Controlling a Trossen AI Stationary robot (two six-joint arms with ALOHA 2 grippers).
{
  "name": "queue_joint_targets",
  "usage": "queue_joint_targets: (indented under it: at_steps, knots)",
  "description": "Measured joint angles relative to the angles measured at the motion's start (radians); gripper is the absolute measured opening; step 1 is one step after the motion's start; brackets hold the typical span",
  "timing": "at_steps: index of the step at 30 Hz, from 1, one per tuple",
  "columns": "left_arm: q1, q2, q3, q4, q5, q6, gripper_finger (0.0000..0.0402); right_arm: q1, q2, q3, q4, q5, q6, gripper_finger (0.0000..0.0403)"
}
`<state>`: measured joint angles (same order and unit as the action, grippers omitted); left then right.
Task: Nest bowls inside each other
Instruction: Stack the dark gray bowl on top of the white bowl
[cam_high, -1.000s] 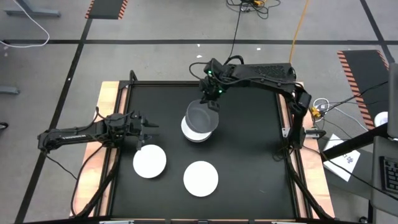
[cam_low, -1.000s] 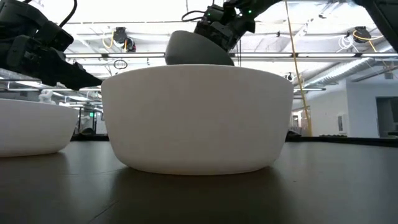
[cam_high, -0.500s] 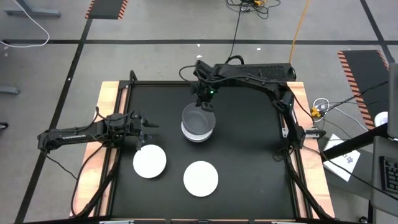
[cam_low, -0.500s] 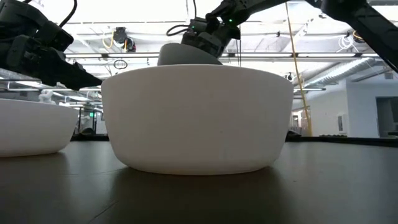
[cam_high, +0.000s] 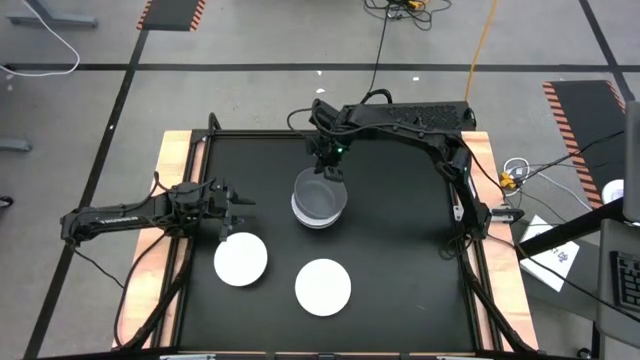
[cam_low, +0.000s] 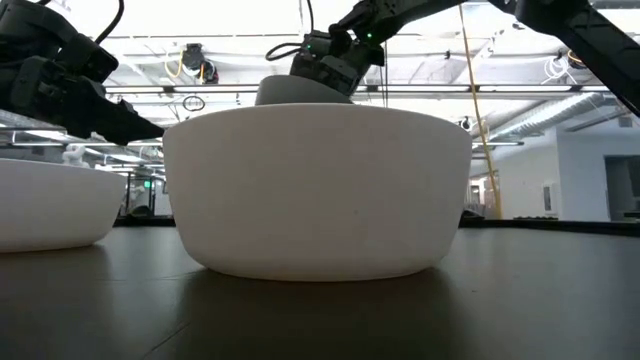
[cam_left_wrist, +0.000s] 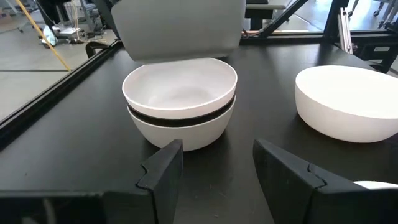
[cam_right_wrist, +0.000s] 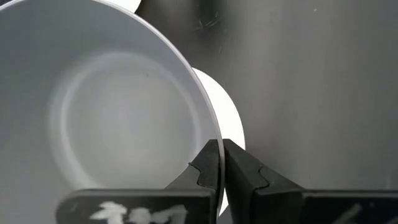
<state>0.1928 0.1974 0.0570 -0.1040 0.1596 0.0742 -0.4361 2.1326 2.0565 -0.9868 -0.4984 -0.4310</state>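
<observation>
Now the grey bowl is hanging right over the stack.

The right gripper is pinching the grey bowl's far rim, fingers shut tight on it. The stack, a white bowl in a black one in a white one, is sitting just under the gripper, so the drop looks straight down. The left gripper is waiting off to the side, half open and holding nothing. Two white bowls are sitting apart near it.

grey bowl top cropped — stack largely hidden
</observation>
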Motion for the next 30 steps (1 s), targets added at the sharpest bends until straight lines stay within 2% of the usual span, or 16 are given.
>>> queue_joint_targets:
  at_steps: [5, 15, 25, 30]
  knots:
    - [0.0, 0.0, 0.0, 0.0, 0.0, 0.0, 0.0198, 0.005, 0.0, -0.039, 0.032, 0.002, -0.001, 0.0004]
    - [0.0, 0.0, 0.0, 0.0, 0.0, 0.0, 0.0198, 0.006, 0.001, -0.067, 0.012, 0.078, -0.02, 0.0004]
    - [0.0, 0.0, 0.0, 0.0, 0.0, -0.004, 0.0198, 0.004, 0.022, -0.068, -0.112, 0.088, -0.012, 0.0004]
    - [0.0, 0.0, 0.0, 0.0, 0.0, -0.004, 0.0198, 0.005, 0.026, -0.068, -0.135, 0.158, 0.004, 0.0004]
